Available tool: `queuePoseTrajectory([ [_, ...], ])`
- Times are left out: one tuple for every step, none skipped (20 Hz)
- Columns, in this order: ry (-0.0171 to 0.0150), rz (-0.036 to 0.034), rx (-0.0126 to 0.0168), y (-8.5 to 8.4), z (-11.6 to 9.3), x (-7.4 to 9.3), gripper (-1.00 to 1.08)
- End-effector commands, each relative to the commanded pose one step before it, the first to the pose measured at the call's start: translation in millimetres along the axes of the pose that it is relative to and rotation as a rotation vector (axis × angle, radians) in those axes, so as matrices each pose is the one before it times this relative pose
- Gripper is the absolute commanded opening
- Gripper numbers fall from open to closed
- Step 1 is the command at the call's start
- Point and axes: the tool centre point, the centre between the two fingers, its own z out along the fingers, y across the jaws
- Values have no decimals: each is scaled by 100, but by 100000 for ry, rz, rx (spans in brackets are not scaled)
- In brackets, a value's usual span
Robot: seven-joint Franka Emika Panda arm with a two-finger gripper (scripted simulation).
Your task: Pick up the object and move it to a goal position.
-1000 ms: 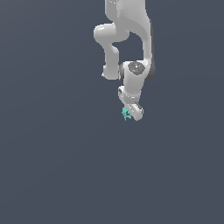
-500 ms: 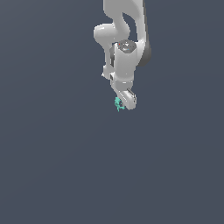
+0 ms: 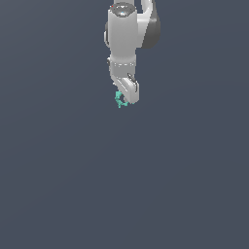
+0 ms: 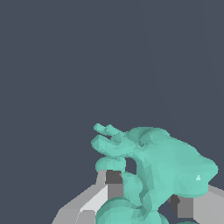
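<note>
The object (image 3: 119, 99) is a tiny teal-green spiky curled piece, hanging at the tip of the white arm in the exterior view. My gripper (image 3: 127, 98) is shut on it, the fingers pointing down. In the wrist view the object (image 4: 153, 170) looms large and teal between two grey fingertips (image 4: 114, 183), covering most of the gap between them. It is held up off the floor.
A plain dark grey-blue floor (image 3: 121, 185) fills both views. The white arm's links (image 3: 125, 39) come down from the top of the exterior view.
The arm has swung toward the exterior view's left and risen, carrying the object with it. The wrist has turned as well.
</note>
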Motion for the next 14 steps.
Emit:
queuePoseTrajectory([
  [5,6,-112,834,-2395,1153,-100],
  [0,0,0,296,-946,459,-100],
  [0,0,0,294,-947,460,-100],
  [0,0,0,292,-948,462,-100],
  [0,0,0,290,-950,464,-100],
  [0,0,0,288,-953,466,-100],
  [33,29,-21,286,-955,470,-100],
  [0,0,0,283,-959,472,-100],
  [0,0,0,280,-962,476,-100],
  [0,0,0,271,-945,470,-100],
  [0,0,0,257,-910,456,-100],
  [0,0,0,241,-865,436,-100],
  [45,-53,-5,208,-829,377,-100],
  [0,0,0,208,-772,394,-100],
])
